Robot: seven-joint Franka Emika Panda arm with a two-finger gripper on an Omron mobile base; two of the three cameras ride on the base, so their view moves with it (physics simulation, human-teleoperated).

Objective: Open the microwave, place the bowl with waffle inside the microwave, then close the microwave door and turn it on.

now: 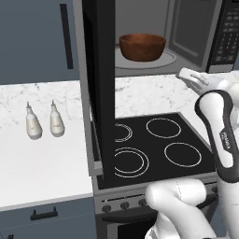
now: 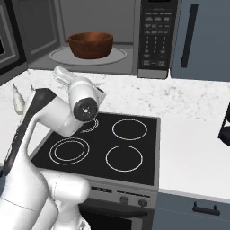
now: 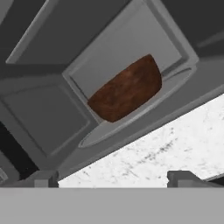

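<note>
The microwave (image 1: 186, 28) (image 2: 155, 36) stands with its cavity exposed. The microwave door (image 1: 100, 84) is swung wide out over the stovetop, and its edge shows at the far left of the right base view (image 2: 8, 40). The reddish-brown bowl (image 1: 142, 46) (image 2: 90, 44) (image 3: 127, 89) rests on the round turntable (image 2: 114, 57) inside the cavity. The waffle is hidden by the bowl's walls. My gripper (image 3: 113, 179) is open and empty, in front of the cavity over the marble counter, a short way back from the bowl. Its fingertips (image 3: 43, 178) stand far apart.
A black four-ring stovetop (image 1: 158, 144) (image 2: 112, 143) lies below the microwave, partly under the open door. Two white bottles (image 1: 33, 122) (image 1: 56, 120) stand on the counter to the left. A dark object (image 2: 224, 123) sits at the right counter edge.
</note>
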